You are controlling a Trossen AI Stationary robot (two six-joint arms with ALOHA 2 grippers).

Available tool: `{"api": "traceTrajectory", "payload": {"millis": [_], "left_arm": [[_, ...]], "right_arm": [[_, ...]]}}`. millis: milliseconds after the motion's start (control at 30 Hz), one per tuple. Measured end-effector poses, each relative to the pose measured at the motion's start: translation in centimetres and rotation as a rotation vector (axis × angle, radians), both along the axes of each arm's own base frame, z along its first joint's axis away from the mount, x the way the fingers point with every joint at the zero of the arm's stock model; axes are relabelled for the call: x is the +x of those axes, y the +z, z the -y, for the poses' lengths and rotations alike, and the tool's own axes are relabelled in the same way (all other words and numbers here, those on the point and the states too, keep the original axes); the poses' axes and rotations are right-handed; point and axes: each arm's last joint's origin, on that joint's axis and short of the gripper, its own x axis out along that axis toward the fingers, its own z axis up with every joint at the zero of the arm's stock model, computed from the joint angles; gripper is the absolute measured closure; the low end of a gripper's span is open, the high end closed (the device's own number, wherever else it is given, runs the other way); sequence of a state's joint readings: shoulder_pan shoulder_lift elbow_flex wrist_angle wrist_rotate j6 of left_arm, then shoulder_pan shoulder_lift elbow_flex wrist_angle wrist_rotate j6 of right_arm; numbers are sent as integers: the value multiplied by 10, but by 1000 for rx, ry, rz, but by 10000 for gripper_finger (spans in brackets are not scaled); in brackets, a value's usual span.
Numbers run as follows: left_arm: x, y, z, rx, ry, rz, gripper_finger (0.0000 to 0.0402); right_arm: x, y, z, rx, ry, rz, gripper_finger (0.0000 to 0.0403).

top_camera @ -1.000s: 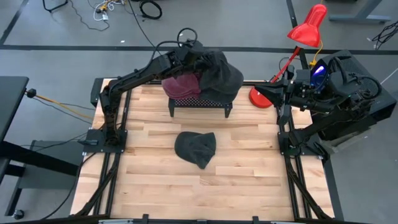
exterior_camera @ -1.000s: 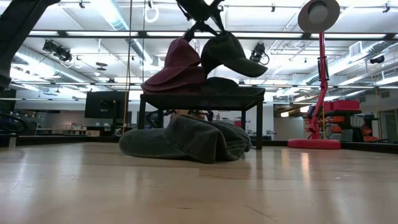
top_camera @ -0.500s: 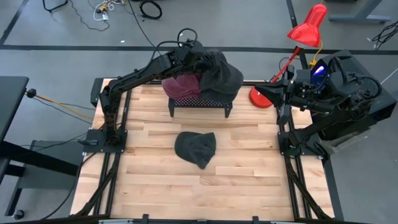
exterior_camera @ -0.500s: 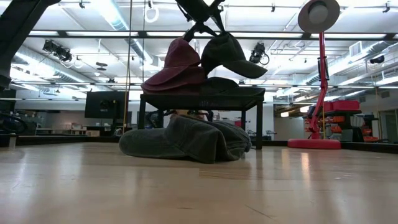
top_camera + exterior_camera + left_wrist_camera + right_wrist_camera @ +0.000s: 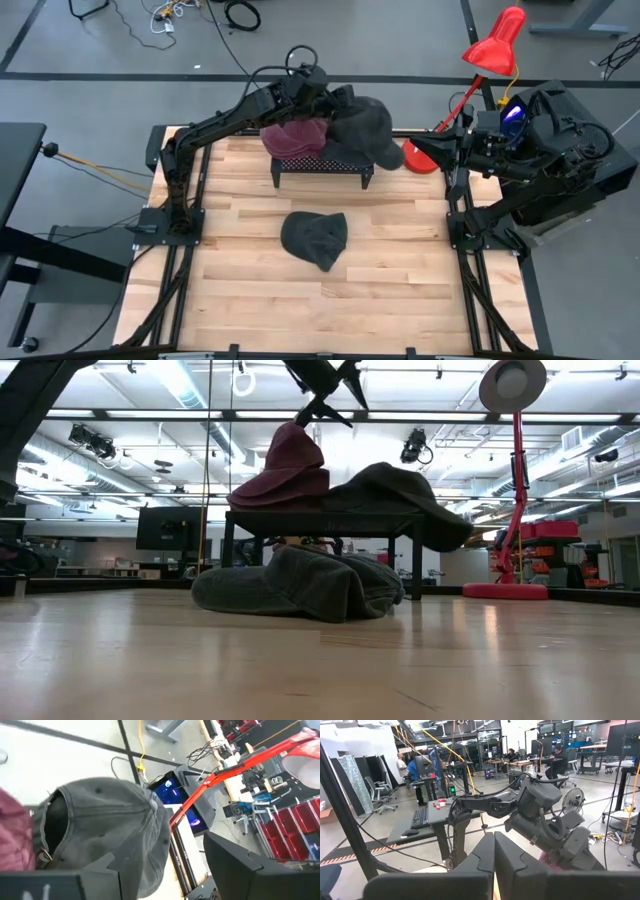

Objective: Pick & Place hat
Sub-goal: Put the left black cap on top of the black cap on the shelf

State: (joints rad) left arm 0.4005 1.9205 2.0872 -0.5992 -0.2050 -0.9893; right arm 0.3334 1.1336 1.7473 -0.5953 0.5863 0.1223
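A dark grey cap (image 5: 365,128) lies on the right part of a black stool (image 5: 320,165) at the table's far side. Its brim (image 5: 445,532) droops over the stool's right edge. A maroon hat (image 5: 292,135) sits beside it on the stool's left part. A second dark grey hat (image 5: 313,238) lies crumpled on the table's middle, in front of the stool. My left gripper (image 5: 335,380) hangs open just above the stool, clear of the cap (image 5: 100,830). My right gripper (image 5: 494,855) is shut on nothing, held high at the table's far right.
A red desk lamp (image 5: 492,45) stands on the table's far right part, its round base (image 5: 418,156) close to the stool's right end and to my right gripper. The wooden table (image 5: 250,300) shows bare boards on its near half.
My left gripper has opened and let go of the dark grey cap while staying in place. The cap, which hung from the fingers above the stool, has fallen onto the stool's top to the right of the maroon hat, with its brim over the right edge.
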Motion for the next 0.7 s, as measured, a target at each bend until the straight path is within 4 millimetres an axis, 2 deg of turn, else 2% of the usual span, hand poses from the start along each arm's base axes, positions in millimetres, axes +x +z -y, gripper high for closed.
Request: {"api": "traceTrajectory", "payload": {"millis": [500, 700], "left_arm": [[6, 11, 3, 96, -109, 74, 190], [4, 31, 15, 203, -265, 73, 198]], "right_arm": [[0, 0, 0, -10, 0, -5, 396], [0, 0, 0, -34, -5, -12, 396]]}}
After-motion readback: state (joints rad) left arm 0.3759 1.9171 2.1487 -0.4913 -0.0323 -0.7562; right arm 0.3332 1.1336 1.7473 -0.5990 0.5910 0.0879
